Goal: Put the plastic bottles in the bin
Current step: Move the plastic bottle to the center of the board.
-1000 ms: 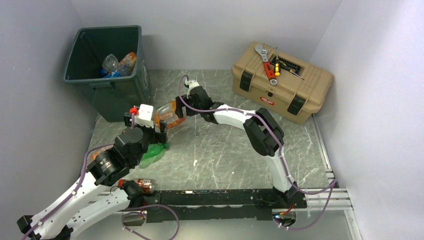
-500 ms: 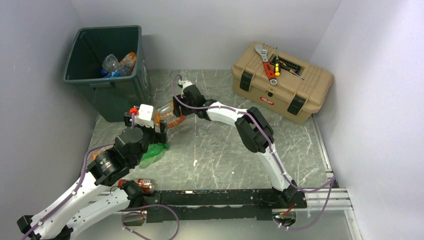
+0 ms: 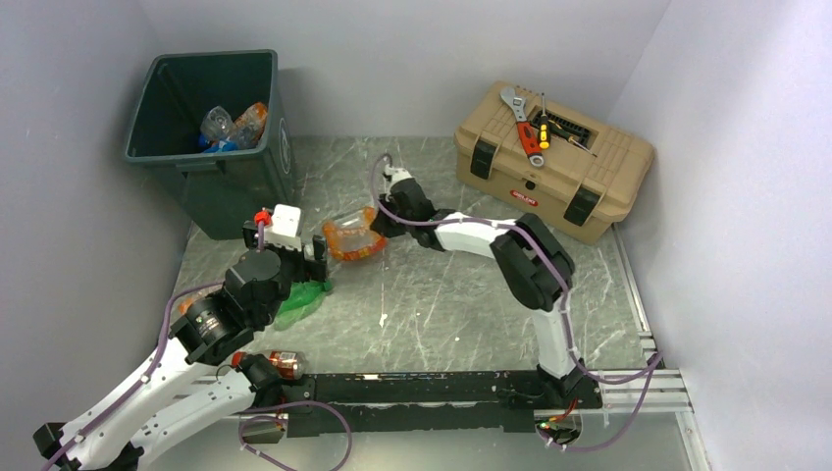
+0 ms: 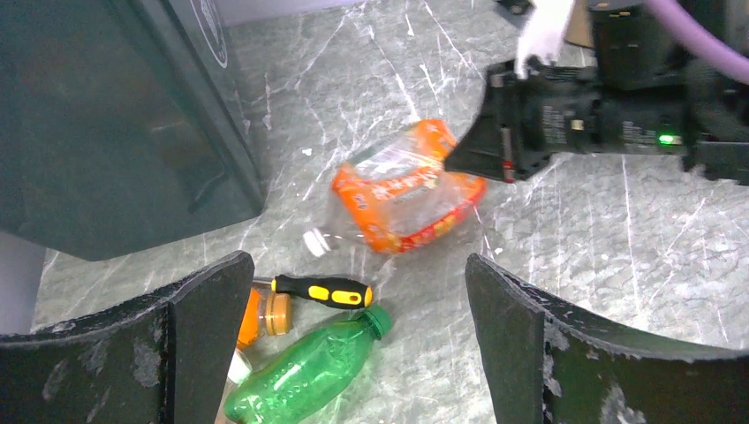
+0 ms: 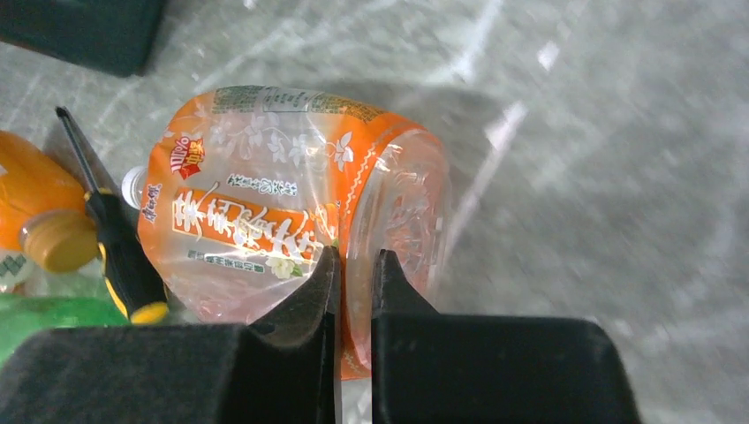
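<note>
My right gripper (image 5: 355, 265) is shut on a fold of a crushed clear bottle with an orange label (image 5: 265, 212). In the top view that bottle (image 3: 355, 239) is just left of the right gripper (image 3: 379, 224), right of the bin (image 3: 235, 191). My left gripper (image 4: 355, 261) is wide open and empty above the floor. Below it lie a green bottle (image 4: 309, 375) and an orange bottle with a tan cap (image 4: 261, 315). Several bottles (image 3: 235, 126) lie inside the bin. Another bottle (image 3: 285, 364) lies by the left arm's base.
A yellow and black screwdriver (image 4: 322, 290) lies between the green bottle and the held one. A tan toolbox (image 3: 554, 162) with a wrench and screwdrivers on its lid stands at the back right. The bin's dark wall (image 4: 115, 132) stands close on the left.
The right gripper reached left to the orange-labelled bottle, shut on it and drew it back to the right. The left arm has not moved.
</note>
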Action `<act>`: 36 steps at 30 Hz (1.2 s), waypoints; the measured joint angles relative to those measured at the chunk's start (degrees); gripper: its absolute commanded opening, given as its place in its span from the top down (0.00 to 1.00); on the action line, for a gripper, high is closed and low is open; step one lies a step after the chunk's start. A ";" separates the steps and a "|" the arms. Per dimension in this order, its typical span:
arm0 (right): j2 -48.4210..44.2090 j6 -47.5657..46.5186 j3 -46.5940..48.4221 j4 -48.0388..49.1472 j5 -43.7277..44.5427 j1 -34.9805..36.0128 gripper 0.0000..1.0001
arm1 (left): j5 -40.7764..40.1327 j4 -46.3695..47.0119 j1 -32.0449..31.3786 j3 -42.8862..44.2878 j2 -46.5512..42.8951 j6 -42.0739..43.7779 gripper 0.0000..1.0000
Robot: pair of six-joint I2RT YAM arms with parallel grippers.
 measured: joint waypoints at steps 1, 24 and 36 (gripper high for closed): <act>-2.01 0.61 -3.04 0.94 0.00 -0.50 1.00 | 0.00 0.00 0.00 0.00 0.00 0.00 0.05; -42.34 30.82 -45.57 -1.11 21.24 3.96 0.18 | -0.02 0.00 0.00 0.00 2.27 -2.43 0.05; -40.35 1.60 -30.95 -7.58 17.66 1.20 0.45 | 6.29 -0.17 0.00 -0.92 1.66 -12.59 0.23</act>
